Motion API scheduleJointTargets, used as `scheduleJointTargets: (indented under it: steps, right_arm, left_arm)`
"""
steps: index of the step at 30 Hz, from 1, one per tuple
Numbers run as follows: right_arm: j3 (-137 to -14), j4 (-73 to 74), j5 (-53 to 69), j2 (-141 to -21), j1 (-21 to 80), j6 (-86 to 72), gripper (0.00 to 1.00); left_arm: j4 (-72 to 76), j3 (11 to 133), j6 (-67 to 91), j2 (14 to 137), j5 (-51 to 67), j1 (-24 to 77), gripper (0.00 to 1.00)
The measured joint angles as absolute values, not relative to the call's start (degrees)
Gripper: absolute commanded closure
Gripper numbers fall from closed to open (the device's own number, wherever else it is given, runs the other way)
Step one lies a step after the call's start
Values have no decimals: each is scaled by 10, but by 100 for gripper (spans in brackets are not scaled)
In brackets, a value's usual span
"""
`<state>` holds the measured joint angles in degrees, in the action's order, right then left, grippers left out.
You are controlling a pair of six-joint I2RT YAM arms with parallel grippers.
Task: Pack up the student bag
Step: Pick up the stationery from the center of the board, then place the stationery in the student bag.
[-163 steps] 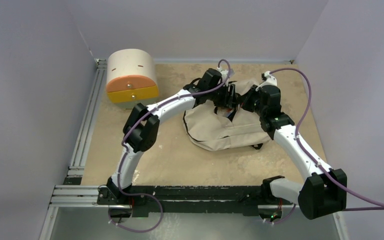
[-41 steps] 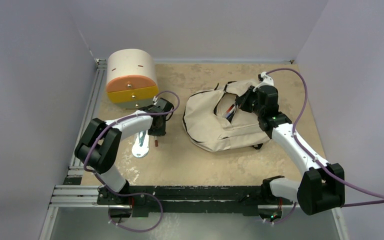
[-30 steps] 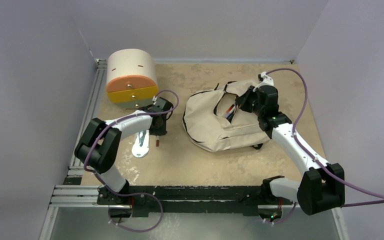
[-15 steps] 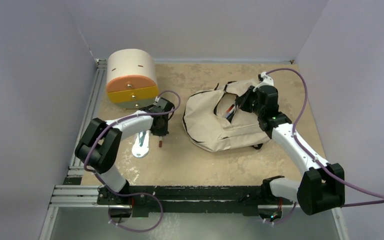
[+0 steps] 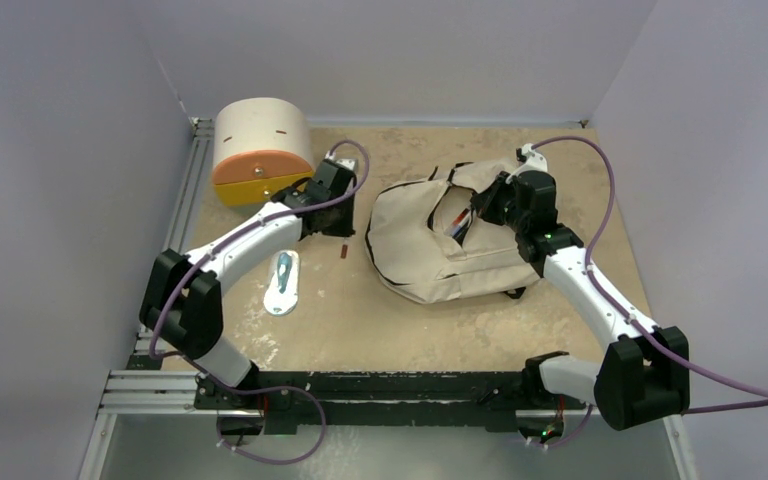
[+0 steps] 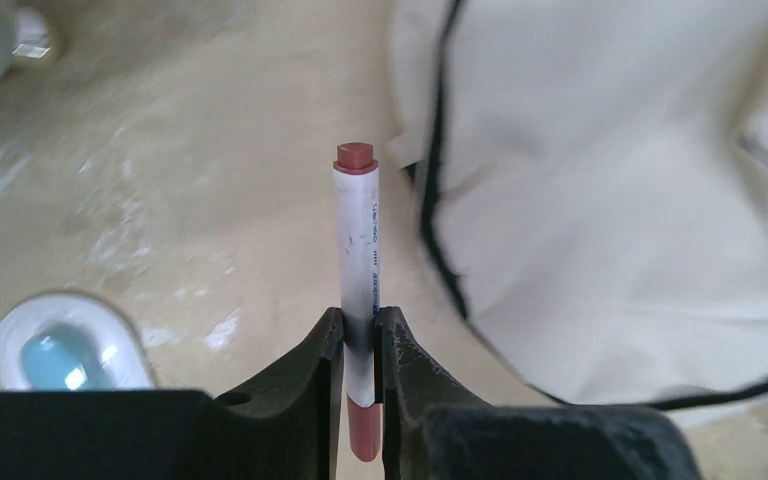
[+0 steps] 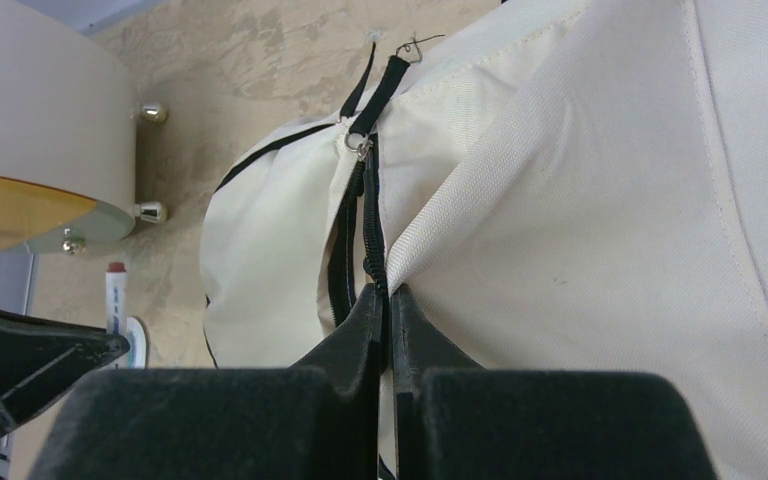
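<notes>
Pose: left end effector (image 6: 360, 322) clamped, wrist raised; right end effector (image 7: 384, 300) pinched tight.

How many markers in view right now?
1 for sure: the marker clamped in the left end effector, beside the student bag. Red and blue bits in the bag's opening may be more.

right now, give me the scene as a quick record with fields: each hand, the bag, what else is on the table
left hand: shut on the marker, between the white tray and the student bag
right hand: shut on the bag's fabric by the zipper, holding the opening up
bag opening: unzipped; something red and blue shows inside
table: white tray with a blue item on it, beside the left arm
drawer box: far left corner
</notes>
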<state>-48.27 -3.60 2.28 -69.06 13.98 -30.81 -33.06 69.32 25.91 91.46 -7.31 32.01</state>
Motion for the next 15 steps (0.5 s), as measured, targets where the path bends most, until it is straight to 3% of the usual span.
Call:
scheduleJointTargets:
  steps: [7,15]
  right_arm:
    - [-483,-37,23,-691,140,-304,100]
    - [-483,-38,30,-691,140,-304,100]
  left_arm:
    - [-265,763,268,938,74,329,97]
    - [-217,923,275,1086,176,375,97]
